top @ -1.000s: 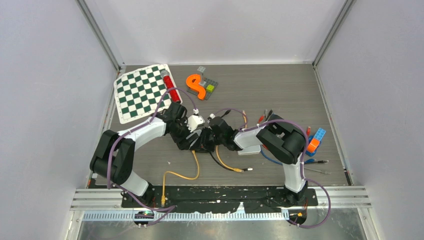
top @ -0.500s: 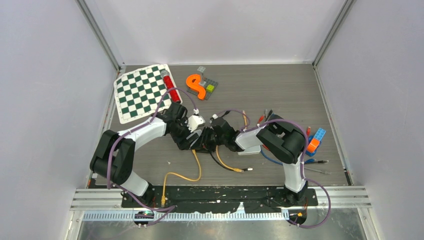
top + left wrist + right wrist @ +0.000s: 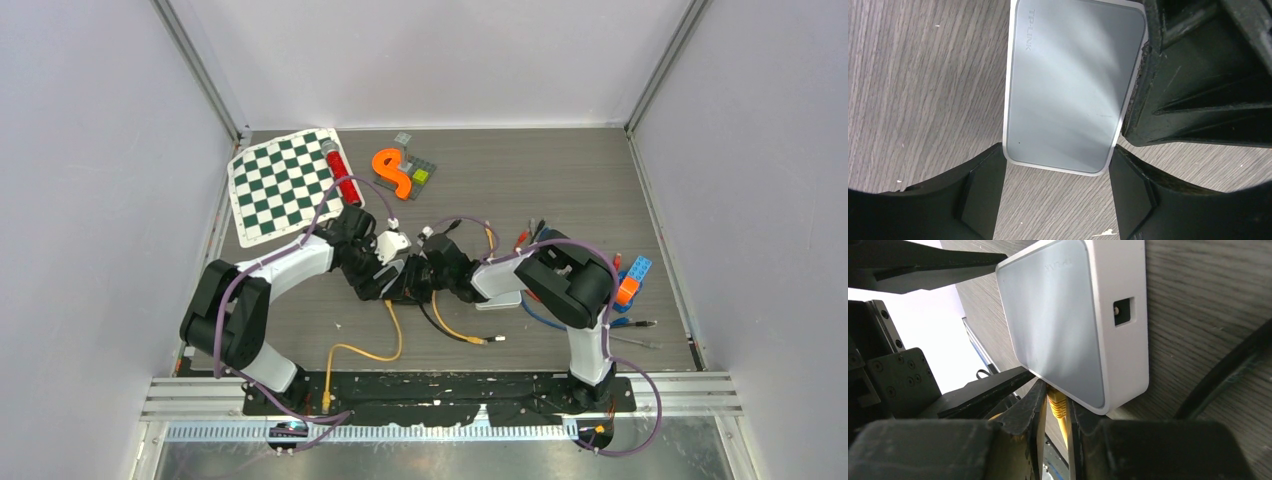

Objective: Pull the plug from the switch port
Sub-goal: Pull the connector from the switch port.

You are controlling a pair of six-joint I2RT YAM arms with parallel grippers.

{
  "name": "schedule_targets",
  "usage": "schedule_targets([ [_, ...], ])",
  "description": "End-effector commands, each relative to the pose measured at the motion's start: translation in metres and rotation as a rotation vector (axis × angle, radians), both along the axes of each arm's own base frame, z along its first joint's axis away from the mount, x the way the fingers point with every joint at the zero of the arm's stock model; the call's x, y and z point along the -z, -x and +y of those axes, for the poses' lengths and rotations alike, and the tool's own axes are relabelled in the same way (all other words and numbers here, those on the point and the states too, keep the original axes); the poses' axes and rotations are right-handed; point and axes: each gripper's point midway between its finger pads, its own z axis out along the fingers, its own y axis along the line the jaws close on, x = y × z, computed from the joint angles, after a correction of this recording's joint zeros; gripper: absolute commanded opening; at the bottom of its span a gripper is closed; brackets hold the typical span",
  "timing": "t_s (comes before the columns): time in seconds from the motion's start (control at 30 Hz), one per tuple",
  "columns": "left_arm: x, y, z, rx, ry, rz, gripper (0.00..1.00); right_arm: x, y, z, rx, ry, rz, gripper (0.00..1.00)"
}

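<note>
A grey TP-LINK switch [image 3: 1073,85] lies flat on the wooden table. My left gripper [image 3: 1057,160] is shut on its near end, one finger against each side. A yellow plug [image 3: 1057,402] sits in the port on the switch's [image 3: 1063,325] edge. My right gripper [image 3: 1056,392] is shut on that plug, its fingers pressed up to the switch. From above, the left gripper [image 3: 392,278] and the right gripper [image 3: 416,284] meet at mid-table and hide the switch. The yellow cable [image 3: 392,332] trails from them toward the near edge.
A chessboard mat [image 3: 285,185], a red cylinder [image 3: 340,175] and an orange S-shaped piece [image 3: 392,172] lie at the back left. Blue and orange bricks [image 3: 630,280] sit at the right. A black cable [image 3: 432,320] and other loose cables lie near the right arm.
The right gripper has hardly moved. The yellow cable's loop has shifted a little. The left arm has stayed put.
</note>
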Motion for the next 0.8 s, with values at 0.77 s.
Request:
schedule_targets([
  [0.77, -0.005, 0.000, 0.005, -0.003, -0.030, -0.027, 0.36, -0.024, 0.020, -0.001, -0.140, -0.109, -0.054, 0.05],
])
